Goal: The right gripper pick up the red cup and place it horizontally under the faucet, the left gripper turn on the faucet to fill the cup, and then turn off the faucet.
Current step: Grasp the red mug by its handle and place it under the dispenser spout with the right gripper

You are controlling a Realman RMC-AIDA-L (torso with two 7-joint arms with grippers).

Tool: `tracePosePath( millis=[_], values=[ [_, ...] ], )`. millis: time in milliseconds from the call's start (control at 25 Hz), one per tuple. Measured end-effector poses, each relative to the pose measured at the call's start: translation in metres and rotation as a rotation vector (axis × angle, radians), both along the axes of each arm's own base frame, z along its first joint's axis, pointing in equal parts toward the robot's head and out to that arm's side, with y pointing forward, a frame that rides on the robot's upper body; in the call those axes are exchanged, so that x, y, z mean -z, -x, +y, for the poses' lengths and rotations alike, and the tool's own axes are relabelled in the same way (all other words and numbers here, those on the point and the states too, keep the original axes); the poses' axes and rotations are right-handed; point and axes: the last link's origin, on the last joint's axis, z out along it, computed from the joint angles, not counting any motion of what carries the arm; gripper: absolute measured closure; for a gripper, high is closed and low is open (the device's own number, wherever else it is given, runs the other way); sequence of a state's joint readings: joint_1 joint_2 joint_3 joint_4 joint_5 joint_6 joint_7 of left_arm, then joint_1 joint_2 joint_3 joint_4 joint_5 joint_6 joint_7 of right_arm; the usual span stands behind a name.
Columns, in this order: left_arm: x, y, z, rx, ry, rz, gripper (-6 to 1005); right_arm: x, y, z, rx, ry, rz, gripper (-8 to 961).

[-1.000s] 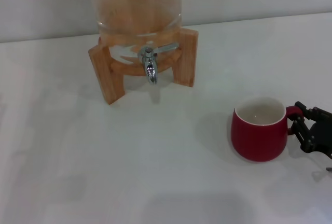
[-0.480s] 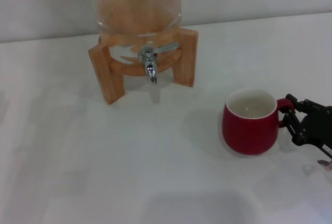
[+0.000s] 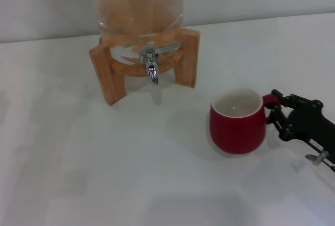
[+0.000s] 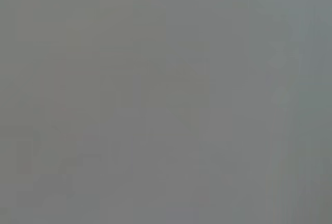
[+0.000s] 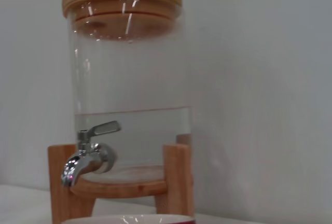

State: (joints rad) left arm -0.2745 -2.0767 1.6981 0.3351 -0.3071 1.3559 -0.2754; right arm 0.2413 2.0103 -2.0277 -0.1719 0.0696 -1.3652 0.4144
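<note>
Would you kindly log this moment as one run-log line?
right gripper: shut on squat dark-red ceramic cup handle | cup short of shiny chrome faucet | left gripper: unseen

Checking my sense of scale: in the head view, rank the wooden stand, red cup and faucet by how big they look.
1. wooden stand
2. red cup, held at its handle by the right gripper; it sits nearer the camera, so it looks enlarged
3. faucet

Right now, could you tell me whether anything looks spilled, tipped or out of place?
Nothing stands out. The cup is upright, held by its handle in the right tool, and the faucet shows no drip on the table.
</note>
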Motion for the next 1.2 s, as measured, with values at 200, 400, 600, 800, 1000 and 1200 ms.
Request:
tracePosePath(
  millis=[200, 400, 600, 800, 1000, 1200],
  values=[
    [-0.001, -0.001, 0.001, 0.005, -0.002, -0.002, 119, 0.005, 0.009, 0.011, -0.022, 0.019, -0.010, 789],
    [-0.001, -0.001, 0.001, 0.005, -0.002, -0.002, 119, 0.008, 0.016, 0.020, -0.043, 0.037, -0.017, 789],
    [0.000, -0.002, 0.001, 0.011, 0.003, -0.006, 119, 0.013, 0.024, 0.030, -0.061, 0.054, -0.025, 790],
    [0.000, -0.002, 0.001, 0.013, 0.004, -0.006, 119, 0.018, 0.032, 0.038, -0.080, 0.076, -0.034, 789],
    [0.000, -0.003, 0.001, 0.014, 0.005, -0.006, 119, 0.024, 0.040, 0.042, -0.093, 0.101, -0.035, 790],
    [0.001, -0.003, 0.001, 0.016, 0.009, -0.005, 119, 0.030, 0.046, 0.048, -0.103, 0.124, -0.051, 790]
  ],
)
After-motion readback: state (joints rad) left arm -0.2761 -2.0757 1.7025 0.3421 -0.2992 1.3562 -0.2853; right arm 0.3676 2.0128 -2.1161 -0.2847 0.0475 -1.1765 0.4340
